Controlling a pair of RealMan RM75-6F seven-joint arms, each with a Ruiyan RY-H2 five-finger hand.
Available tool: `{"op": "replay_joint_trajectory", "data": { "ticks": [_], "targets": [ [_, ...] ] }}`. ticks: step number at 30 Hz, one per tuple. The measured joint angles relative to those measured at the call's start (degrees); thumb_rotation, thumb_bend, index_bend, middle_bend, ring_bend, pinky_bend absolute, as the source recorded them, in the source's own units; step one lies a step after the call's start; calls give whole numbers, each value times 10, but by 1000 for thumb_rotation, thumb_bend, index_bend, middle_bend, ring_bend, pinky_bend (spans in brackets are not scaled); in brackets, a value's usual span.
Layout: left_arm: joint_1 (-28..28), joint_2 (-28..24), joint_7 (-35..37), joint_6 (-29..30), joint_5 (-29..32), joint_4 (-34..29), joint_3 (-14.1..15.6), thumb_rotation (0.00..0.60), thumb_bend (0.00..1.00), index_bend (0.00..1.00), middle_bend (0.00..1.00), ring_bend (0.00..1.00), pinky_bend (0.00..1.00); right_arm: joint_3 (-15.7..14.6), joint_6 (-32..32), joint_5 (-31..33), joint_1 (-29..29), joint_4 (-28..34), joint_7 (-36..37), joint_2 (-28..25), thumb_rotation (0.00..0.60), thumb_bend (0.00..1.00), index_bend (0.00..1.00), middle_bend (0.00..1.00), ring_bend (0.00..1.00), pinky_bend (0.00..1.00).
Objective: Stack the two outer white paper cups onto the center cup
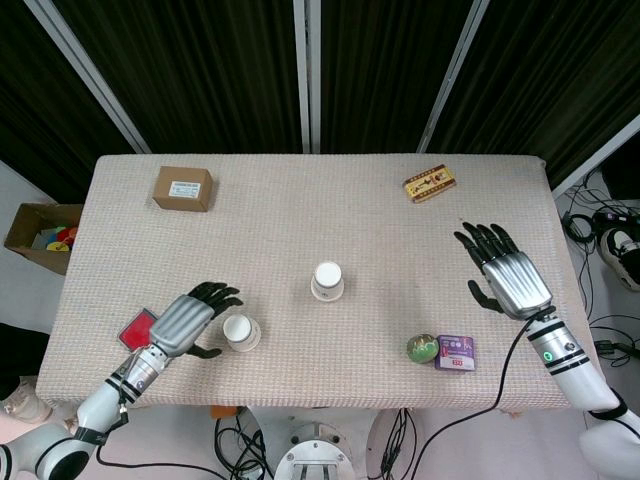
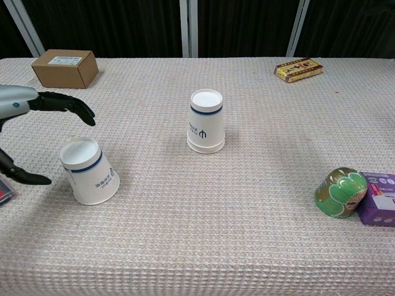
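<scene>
Two upside-down white paper cups with a blue band stand on the table. The center cup [image 1: 327, 280] [image 2: 207, 121] is mid-table. The left cup [image 1: 240, 331] [image 2: 89, 170] stands near the front edge. My left hand [image 1: 190, 320] [image 2: 38, 105] is open just left of the left cup, fingers reaching behind it and thumb low beside it, not gripping it. My right hand [image 1: 506, 274] is open at the right side of the table, fingers spread, holding nothing; the chest view does not show it.
A brown cardboard box [image 1: 183, 187] [image 2: 65, 68] sits at the back left, a yellow packet [image 1: 430, 184] [image 2: 299, 69] at the back right. A green round object [image 1: 422, 347] [image 2: 336, 192] and a purple box [image 1: 455, 352] [image 2: 378, 198] lie front right. A red pad [image 1: 134, 326] lies under my left arm.
</scene>
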State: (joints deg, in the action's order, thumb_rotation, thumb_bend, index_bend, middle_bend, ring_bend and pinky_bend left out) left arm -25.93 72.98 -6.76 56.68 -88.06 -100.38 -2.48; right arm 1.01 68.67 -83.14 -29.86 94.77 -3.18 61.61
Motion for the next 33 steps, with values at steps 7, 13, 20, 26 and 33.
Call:
{"op": "replay_joint_trajectory", "data": {
  "ticks": [7, 13, 20, 26, 33],
  "targets": [
    [-18, 24, -26, -19, 33, 11, -1, 600, 192, 302, 221, 170, 176, 5, -6, -5, 7, -13, 22, 5, 600, 405, 0, 31, 0, 0],
    [-24, 33, -33, -15, 43, 13, 2, 600, 257, 343, 268, 217, 203, 9, -10, -9, 13, -24, 35, 11, 600, 404, 0, 34, 0, 0],
    [-29, 36, -38, -11, 51, 14, 4, 600, 287, 441, 410, 365, 219, 12, -10, -13, 20, -31, 43, 13, 600, 404, 0, 37, 0, 0],
    [-34, 24, -34, 9, 44, 0, -10, 600, 286, 441, 411, 365, 218, 17, -4, -16, 27, -32, 51, 11, 600, 405, 0, 38, 0, 0],
    [-75, 9, -24, 8, 48, -25, -62, 600, 285, 430, 397, 364, 218, 26, 14, -18, 39, -24, 67, -1, 600, 405, 0, 39, 0, 0]
  ]
}}
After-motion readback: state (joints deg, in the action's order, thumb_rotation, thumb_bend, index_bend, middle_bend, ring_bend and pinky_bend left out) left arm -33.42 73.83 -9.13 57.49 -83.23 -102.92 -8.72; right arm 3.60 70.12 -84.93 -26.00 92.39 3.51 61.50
